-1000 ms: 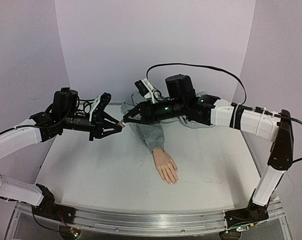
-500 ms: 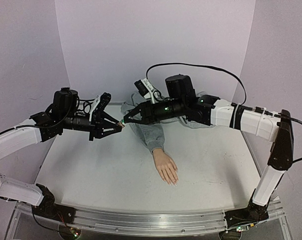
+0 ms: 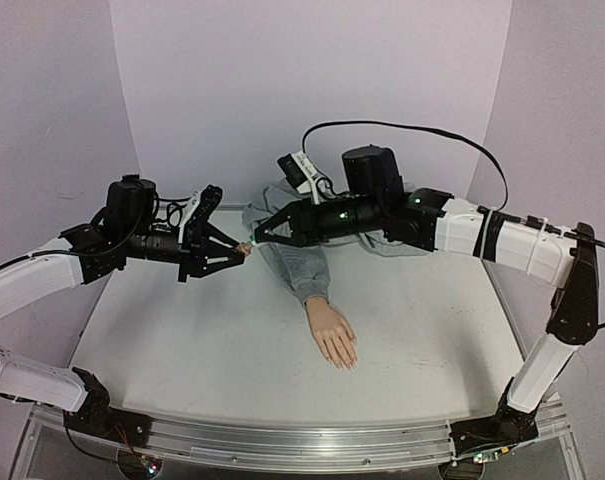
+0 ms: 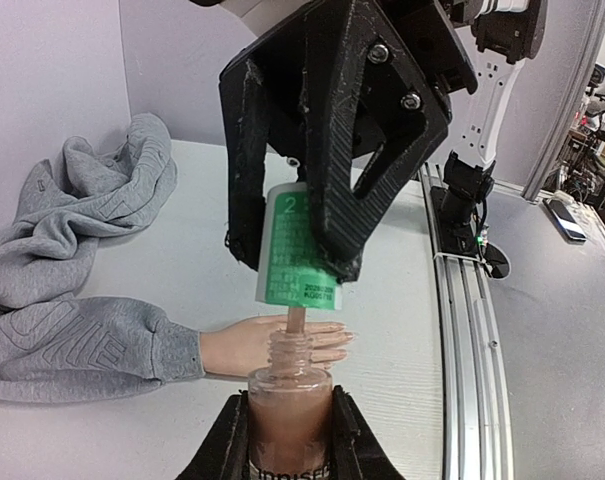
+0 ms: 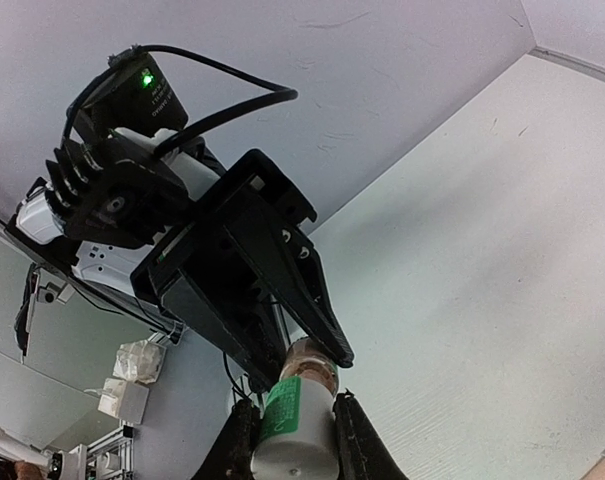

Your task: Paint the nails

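A small bottle (image 4: 288, 405) of brownish-pink polish is held upright in my left gripper (image 4: 289, 425), which is shut on its body. My right gripper (image 5: 292, 425) is shut on the bottle's white cap (image 5: 294, 435) with its green label. The cap (image 4: 297, 262) sits just above the open neck, and a thin brush stem (image 4: 295, 320) runs between them. Both grippers meet at the back left, left gripper (image 3: 242, 251) facing right gripper (image 3: 259, 238). The mannequin hand (image 3: 333, 335) lies palm down mid-table, its pale nails (image 4: 334, 340) bare, its wrist in a grey sleeve (image 3: 300, 268).
The grey sweatshirt (image 4: 77, 215) is bunched along the back of the white table (image 3: 182, 350), behind the two grippers. An aluminium rail (image 3: 302, 445) runs along the near edge. Lilac walls close the back and sides.
My right gripper has shut on the cap and lifted slightly up and to the right, drawing the cap off the bottle neck. The left arm and the bottle stayed still.
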Controlling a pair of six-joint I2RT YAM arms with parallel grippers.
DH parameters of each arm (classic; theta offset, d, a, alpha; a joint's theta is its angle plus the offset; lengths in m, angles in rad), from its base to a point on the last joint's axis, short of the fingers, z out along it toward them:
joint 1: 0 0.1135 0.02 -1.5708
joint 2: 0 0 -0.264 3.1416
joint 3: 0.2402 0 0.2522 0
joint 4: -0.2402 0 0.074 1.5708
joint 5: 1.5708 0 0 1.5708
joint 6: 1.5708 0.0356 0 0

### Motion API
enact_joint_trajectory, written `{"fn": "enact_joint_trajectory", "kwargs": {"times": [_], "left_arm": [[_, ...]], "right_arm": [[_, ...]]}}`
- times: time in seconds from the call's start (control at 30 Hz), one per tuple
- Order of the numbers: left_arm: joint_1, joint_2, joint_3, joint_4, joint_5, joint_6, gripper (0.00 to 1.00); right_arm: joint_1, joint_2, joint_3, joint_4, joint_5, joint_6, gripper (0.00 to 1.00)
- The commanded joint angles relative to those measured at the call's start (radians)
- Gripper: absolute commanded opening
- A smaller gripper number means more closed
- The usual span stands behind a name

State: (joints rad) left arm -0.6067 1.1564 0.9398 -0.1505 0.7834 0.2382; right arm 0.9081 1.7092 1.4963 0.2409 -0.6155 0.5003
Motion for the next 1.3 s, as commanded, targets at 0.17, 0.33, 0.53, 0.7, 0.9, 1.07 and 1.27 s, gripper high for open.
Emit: {"fn": "enact_joint_trajectory", "kwargs": {"times": [0.17, 0.33, 0.53, 0.7, 0.9, 1.07, 1.27], "left_arm": [[0.005, -0.018, 0.001, 0.048, -0.006, 0.012, 0.00], [0.005, -0.019, -0.002, 0.048, -0.011, 0.014, 0.00], [0.005, -0.020, -0.003, 0.048, -0.026, 0.020, 0.00], [0.005, -0.028, -0.005, 0.048, -0.044, 0.028, 0.00], [0.007, -0.047, -0.013, 0.047, -0.080, 0.048, 0.00], [0.013, -0.050, -0.012, 0.047, -0.100, 0.049, 0.00], [0.028, -0.042, -0.007, 0.048, -0.112, 0.051, 0.00]], "right_arm": [[0.006, -0.116, -0.032, 0.037, -0.016, -0.018, 0.00], [0.004, -0.167, -0.066, 0.035, 0.024, -0.017, 0.00], [0.002, -0.281, -0.165, 0.017, 0.173, -0.074, 0.00], [-0.002, -0.367, -0.258, -0.067, 0.309, -0.203, 0.00], [-0.002, -0.436, -0.389, -0.158, 0.435, -0.403, 0.00], [-0.002, -0.420, -0.437, -0.267, 0.409, -0.521, 0.00], [0.001, -0.344, -0.497, -0.406, 0.417, -0.657, 0.00]]}}
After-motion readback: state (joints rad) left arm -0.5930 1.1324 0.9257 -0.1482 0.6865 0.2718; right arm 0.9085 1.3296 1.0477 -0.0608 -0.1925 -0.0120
